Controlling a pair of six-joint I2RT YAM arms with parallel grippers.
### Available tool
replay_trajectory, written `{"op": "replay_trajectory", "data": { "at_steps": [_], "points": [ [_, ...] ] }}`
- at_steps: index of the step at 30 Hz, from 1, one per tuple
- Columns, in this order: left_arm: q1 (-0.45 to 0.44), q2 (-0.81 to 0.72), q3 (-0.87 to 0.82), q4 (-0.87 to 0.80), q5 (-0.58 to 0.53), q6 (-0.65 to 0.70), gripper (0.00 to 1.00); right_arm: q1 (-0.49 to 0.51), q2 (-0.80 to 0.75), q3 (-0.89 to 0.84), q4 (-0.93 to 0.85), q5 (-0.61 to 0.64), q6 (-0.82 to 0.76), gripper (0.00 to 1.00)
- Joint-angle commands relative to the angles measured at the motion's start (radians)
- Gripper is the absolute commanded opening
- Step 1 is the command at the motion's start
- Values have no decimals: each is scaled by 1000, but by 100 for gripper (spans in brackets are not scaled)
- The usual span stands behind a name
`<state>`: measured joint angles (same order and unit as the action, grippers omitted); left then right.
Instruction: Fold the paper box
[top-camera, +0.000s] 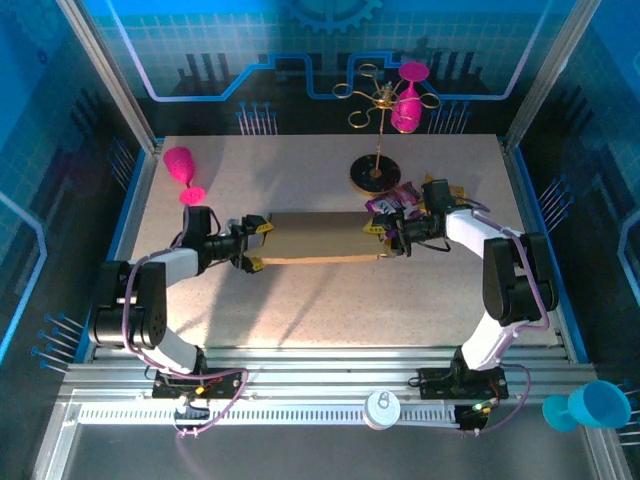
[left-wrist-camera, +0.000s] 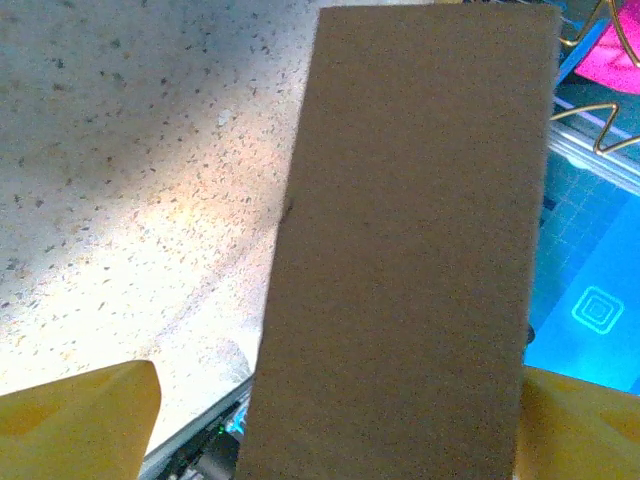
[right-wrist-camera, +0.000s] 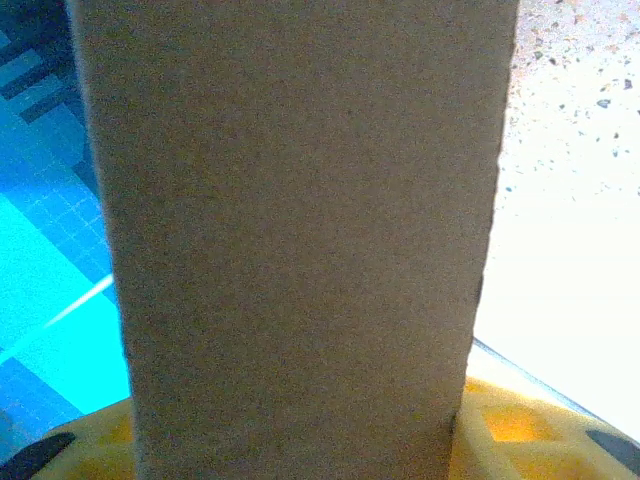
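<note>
Across the surface (top-camera: 300, 310), the paper box (top-camera: 320, 238) runs its long axis straight from one hand to the other. Your left hand (top-camera: 253, 245) stands released, its fingers (left-wrist-camera: 80, 420) straddling the end just ahead of it. Your right hand (top-camera: 393, 238) appears clenched on the opposite end, though its close view is cramped.

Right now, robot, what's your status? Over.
Left gripper open around paper box end. Right gripper shut on other end. Purple packets beside right gripper.
</note>
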<state>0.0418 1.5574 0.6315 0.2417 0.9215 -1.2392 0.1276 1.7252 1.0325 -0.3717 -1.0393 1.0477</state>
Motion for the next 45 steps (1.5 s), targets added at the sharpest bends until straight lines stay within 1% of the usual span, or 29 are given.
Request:
{"op": "replay_trajectory", "data": {
  "at_steps": [1, 4, 8, 11, 13, 14, 15, 16, 17, 18, 21, 23, 25, 27, 29, 32, 35, 37, 40, 42, 43, 45],
  "points": [
    [-14, 22, -19, 132, 13, -133, 85, -14, -18, -7, 26, -56, 26, 39],
    [-40, 44, -17, 223, 0, -212, 82, -14, -13, -18, 46, -60, 39, 39],
    [-70, 66, -40, 334, -38, -323, 72, -13, -4, -18, 48, -56, 40, 38],
    [-77, 73, -72, 419, -62, -405, 64, -15, 2, -16, 45, -49, 41, 38],
    [-77, 63, -84, 423, -77, -429, 55, -15, 6, -15, 42, -39, 41, 40],
    [-77, 54, -84, 403, -84, -434, 51, -17, 5, -10, 34, -31, 37, 42],
    [-78, 40, -84, 373, -90, -436, 49, -19, 4, 1, 16, -21, 25, 48],
    [-80, 29, -82, 334, -95, -435, 44, -20, 1, 11, -4, -8, 7, 53],
    [-80, 12, -78, 269, -99, -435, 42, -22, -4, 30, -34, 8, -21, 59],
    [-80, -7, -74, 217, -105, -438, 38, -26, -11, 50, -68, 30, -48, 65],
    [-80, -63, -64, 79, -139, -474, 32, -32, -45, 134, -203, 109, -158, 77],
    [-80, -108, -48, -45, -170, -490, 29, -40, -67, 182, -284, 159, -214, 81],
    [-80, -155, -32, -175, -205, -521, 29, -55, -109, 211, -339, 235, -256, 85],
    [-80, -200, -36, -241, -236, -600, 27, -81, -157, 220, -356, 294, -274, 86],
    [-80, -233, -38, -283, -246, -678, 23, -104, -206, 212, -327, 331, -289, 84],
    [-79, -253, -21, -345, -234, -749, 22, -106, -265, 245, -330, 417, -391, 78],
    [-77, -255, 6, -430, -209, -796, 21, -48, -338, 270, -324, 575, -549, 76],
    [-77, -249, -1, -426, -196, -835, 17, 2, -391, 245, -276, 672, -656, 73],
    [-74, -258, -33, -401, -199, -916, 15, 82, -487, 134, -102, 783, -804, 68],
    [-71, -261, -42, -381, -206, -945, 15, 123, -544, 26, 39, 811, -921, 62],
    [-66, -256, -41, -379, -197, -946, 16, 133, -565, -25, 114, 816, -980, 58],
    [-51, -243, -32, -385, -178, -939, 16, 123, -584, -99, 221, 783, -1072, 42]
  ]
}}
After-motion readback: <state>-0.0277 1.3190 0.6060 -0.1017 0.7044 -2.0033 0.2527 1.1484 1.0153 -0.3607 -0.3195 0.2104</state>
